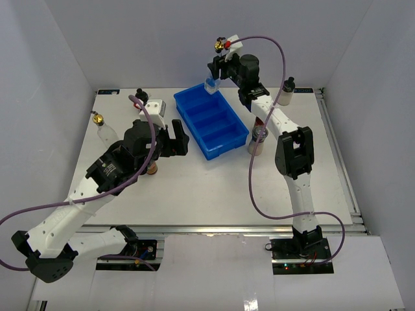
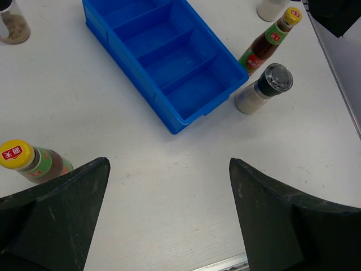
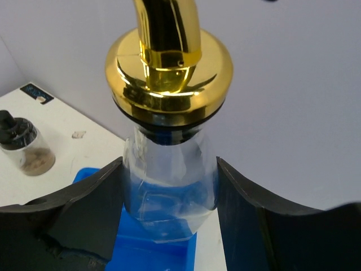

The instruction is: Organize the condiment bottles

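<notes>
Holding the tall clear glass bottle with the gold spout (image 3: 169,135) clamped at its shoulder between the black fingers of my right gripper (image 3: 170,169), I have it upright over the far end of the blue four-compartment plastic tray (image 1: 188,123). The tray lies slantwise near the far edge of the counter, about midway between the left and right edges. Whether the base rests on the tray floor I cannot tell (the wrist view shows only blue beneath the glass).

I judge the step in hand to be seating this bottle in the farthest compartment. To do it well I would hold the bottle plumb, centre it between the end wall and the first divider, and go straight down slowly. A tall narrow bottle with a heavy spout will probably tip if its base catches a rim. I would part the fingers only once the base sits flat, then lift straight up so neither pad drags the neck.

My left gripper (image 2: 168,164) hangs with fingers wide apart and nothing between them, over the counter's middle just off the tray's near end. Beside it stands a dark red sauce bottle with a yellow cap (image 2: 34,162), a likely next pick. The second clear gold-spouted bottle (image 1: 100,126) stands by the left edge.
</notes>
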Motion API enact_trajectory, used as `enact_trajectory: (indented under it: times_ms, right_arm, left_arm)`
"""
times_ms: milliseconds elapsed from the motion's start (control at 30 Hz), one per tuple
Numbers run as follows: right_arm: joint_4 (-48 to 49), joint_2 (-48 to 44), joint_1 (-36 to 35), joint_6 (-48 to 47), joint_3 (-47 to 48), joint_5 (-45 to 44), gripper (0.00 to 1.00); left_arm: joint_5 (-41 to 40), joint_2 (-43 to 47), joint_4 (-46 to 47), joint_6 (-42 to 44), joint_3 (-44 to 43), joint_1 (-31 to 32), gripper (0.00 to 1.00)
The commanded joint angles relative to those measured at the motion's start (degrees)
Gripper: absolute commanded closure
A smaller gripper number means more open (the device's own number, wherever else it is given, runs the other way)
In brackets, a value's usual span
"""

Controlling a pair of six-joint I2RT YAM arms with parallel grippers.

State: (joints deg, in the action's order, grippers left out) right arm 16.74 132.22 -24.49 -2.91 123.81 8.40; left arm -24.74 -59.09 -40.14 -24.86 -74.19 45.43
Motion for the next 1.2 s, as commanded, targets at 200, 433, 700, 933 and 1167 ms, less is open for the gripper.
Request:
enact_trajectory:
  times_ms: [200, 433, 700, 933, 1167]
  right_arm:
    - [19.9, 2.2, -0.5, 1.9, 4.7, 1.0, 0.92]
    - [20.3, 3.6, -0.5, 2.1, 3.7, 1.2, 0.92]
    - [22.3, 5.2, -0.5, 1.0, 4.3, 0.9, 0.92]
    - [24.3, 7.2, -0.6, 2.5, 7.4, 1.0, 0.92]
    - [26.6, 9.3, -0.9, 2.5, 9.2, -0.8, 0.92]
  left_arm:
    - [-1.7, 2.4, 2.7, 1.1, 2.4, -0.4, 0.02]
    - [-2.1, 2.4, 2.8, 1.4, 2.8, -0.4, 0.02]
    - [-3.2, 3.2, 2.7, 2.1, 3.7, -0.4, 0.02]
    - [-3.6, 3.3, 3.0, 2.5, 4.3, -0.4, 0.02]
    - [-3.5, 4.0, 3.5, 3.1, 5.3, -0.4, 0.02]
